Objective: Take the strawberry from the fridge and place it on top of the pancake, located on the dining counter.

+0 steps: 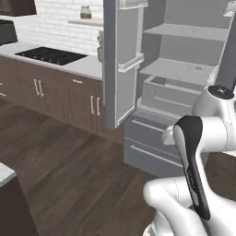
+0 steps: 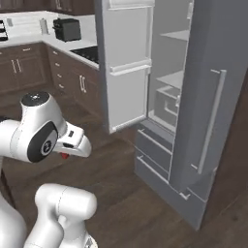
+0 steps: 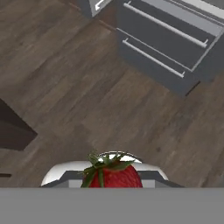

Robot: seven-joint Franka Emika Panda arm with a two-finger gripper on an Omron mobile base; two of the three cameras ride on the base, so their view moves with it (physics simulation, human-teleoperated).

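The strawberry (image 3: 112, 176), red with a green leafy cap, sits at the bottom of the hand view, right at the gripper. In the right base view my gripper (image 2: 65, 155) hangs low over the wooden floor, well left of the fridge (image 2: 213, 97), shut on the strawberry (image 2: 64, 156), which shows as a red speck under the hand. Both doors of the fridge (image 1: 184, 69) stand open, showing pale shelves and the drawers (image 3: 166, 48) below. A white-topped corner, possibly the dining counter (image 1: 4, 173), shows at the lower left. The pancake is out of view.
The open left fridge door (image 1: 120, 60) juts out over the floor, and the right door (image 2: 208, 111) swings toward the base. Brown cabinets with a white counter and cooktop (image 1: 50, 55) run along the left wall. Dark wooden floor (image 1: 78, 166) lies between them and the base.
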